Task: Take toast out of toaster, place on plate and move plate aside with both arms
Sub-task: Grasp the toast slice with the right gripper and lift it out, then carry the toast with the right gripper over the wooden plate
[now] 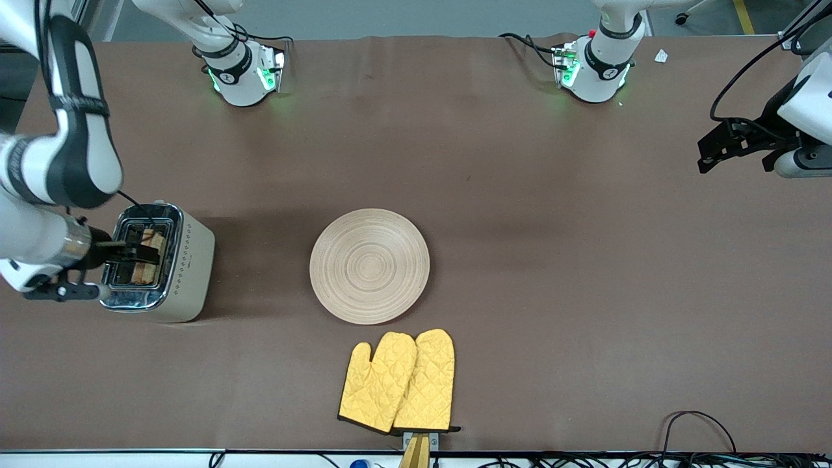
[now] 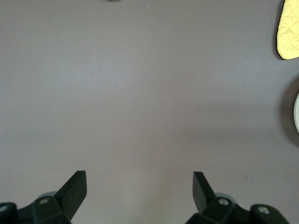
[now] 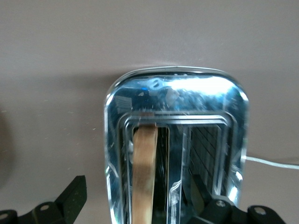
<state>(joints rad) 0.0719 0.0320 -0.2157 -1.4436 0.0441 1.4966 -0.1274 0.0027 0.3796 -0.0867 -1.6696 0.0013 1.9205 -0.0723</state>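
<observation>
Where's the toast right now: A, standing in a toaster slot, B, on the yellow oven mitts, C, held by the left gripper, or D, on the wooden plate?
A: the toast stands upright in a slot of the toaster, with the open right gripper over it.

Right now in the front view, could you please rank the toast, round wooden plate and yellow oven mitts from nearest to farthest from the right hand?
1. Tan toast in the toaster slot, beneath the open right hand.
2. Round beige wooden plate, mid-table.
3. Yellow quilted oven mitts, nearer the front camera than the plate.

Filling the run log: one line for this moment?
right gripper: open over toast in toaster | left gripper: open, waiting | plate: bare
</observation>
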